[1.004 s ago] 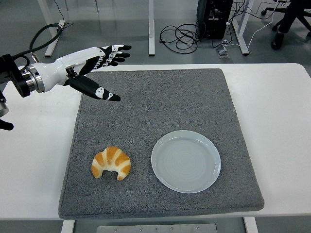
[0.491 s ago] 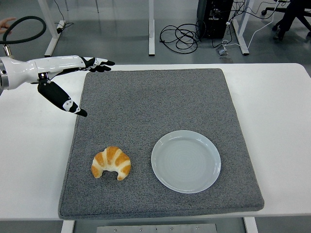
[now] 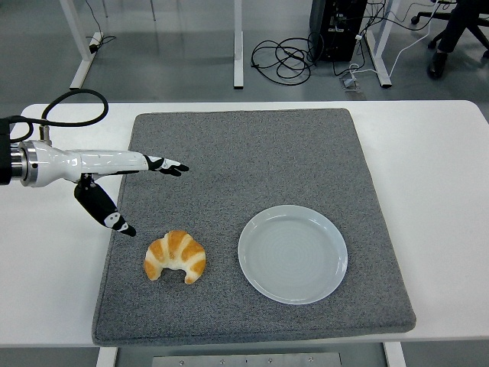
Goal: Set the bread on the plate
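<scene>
1. Bread (image 3: pixel 175 257) lies on the grey mat (image 3: pixel 252 153) near the tabletop's (image 3: pixel 428 153) front-left corner, just left of the empty plate (image 3: pixel 293 254).
2. Our left hand (image 3: pixel 126 187), fingers spread and holding nothing, has dropped from the far-left edge to hover just above-left of the bread.
3. We judge the grasp comes next; nothing is lifted yet.

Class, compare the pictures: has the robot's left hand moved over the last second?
Yes. The left hand has come down toward the table's near edge, closer to the croissant, which stays beside the plate on the grey mat.
</scene>
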Controlling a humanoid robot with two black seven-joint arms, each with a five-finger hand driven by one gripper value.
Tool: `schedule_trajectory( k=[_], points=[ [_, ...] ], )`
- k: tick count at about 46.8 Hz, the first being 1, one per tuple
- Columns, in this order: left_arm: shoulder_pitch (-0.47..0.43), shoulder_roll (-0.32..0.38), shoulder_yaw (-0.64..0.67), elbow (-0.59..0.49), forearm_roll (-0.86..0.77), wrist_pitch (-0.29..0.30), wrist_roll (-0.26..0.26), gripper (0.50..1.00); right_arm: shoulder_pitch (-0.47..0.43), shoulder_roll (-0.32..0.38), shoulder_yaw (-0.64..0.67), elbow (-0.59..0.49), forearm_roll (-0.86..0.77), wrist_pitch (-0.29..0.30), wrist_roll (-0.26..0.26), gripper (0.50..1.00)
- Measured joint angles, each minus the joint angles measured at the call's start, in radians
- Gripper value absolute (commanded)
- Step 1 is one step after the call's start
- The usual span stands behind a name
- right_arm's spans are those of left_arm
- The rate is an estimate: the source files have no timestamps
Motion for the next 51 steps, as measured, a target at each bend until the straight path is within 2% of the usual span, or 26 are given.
schedule_trajectory(
  k=[17,28,51],
  points=[
    [0.107,-0.06,-0.002,-0.018,0.1,0.013,0.001,0.972,0.0,0.0,0.0,0.0,0.0,0.0,0.0,1.0],
    [0.175,-0.123,0.001,-0.011,0.22,0.133,0.002,0.971,0.0,0.0,0.0,0.0,0.0,0.0,0.0,1.0],
    [0.214,-0.165,0.002,0.016,0.301,0.214,0.005,0.969,0.0,0.0,0.0,0.0,0.0,0.0,0.0,1.0]
  ],
)
